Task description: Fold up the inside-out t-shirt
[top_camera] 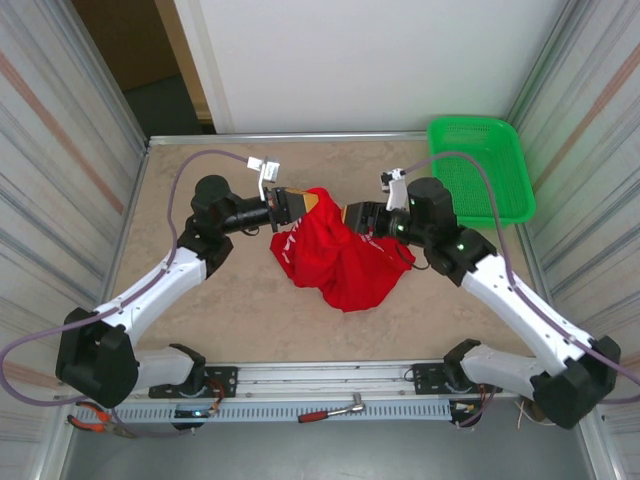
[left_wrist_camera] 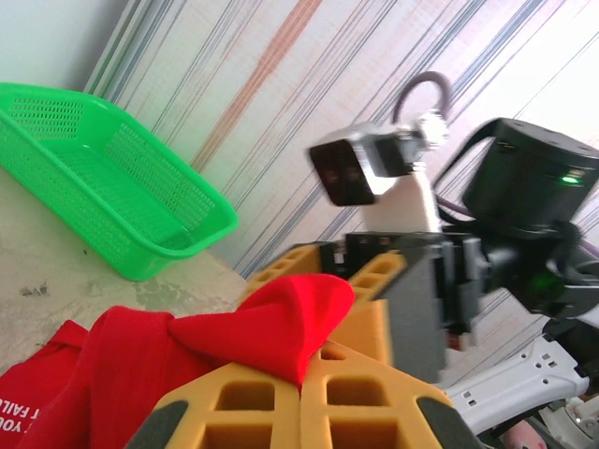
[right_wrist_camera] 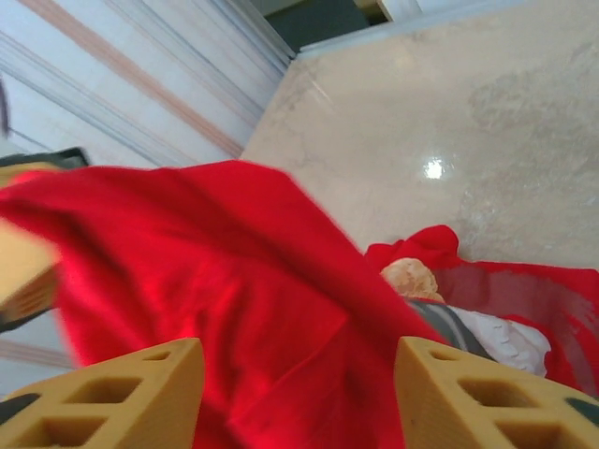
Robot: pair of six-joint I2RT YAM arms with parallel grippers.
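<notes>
Honestly, I judge the fold barely begun. The inside-out t-shirt [top_camera: 340,255] is a crumpled red heap on the table [top_camera: 210,300], well to the left of the green mesh basket [top_camera: 480,170] and a little nearer the arm bases than it. I can make out no flat panel, straight edge or crease. Some white lettering shows on the cloth. Spreading it flat, and every fold after that, is left to do.

Both arms reach in from the near edge with elbows bent outward. Their wrists point at each other across the heap's far side, the side roughly level with the basket. My left gripper [top_camera: 288,207] is clamped on a raised peak of red cloth, its yellow fingers pressed together. My right gripper [top_camera: 352,213], the one closer to the basket, stands with its fingers [right_wrist_camera: 122,393] apart. Cloth drapes through the gap, but I see nothing pinched there.
</notes>
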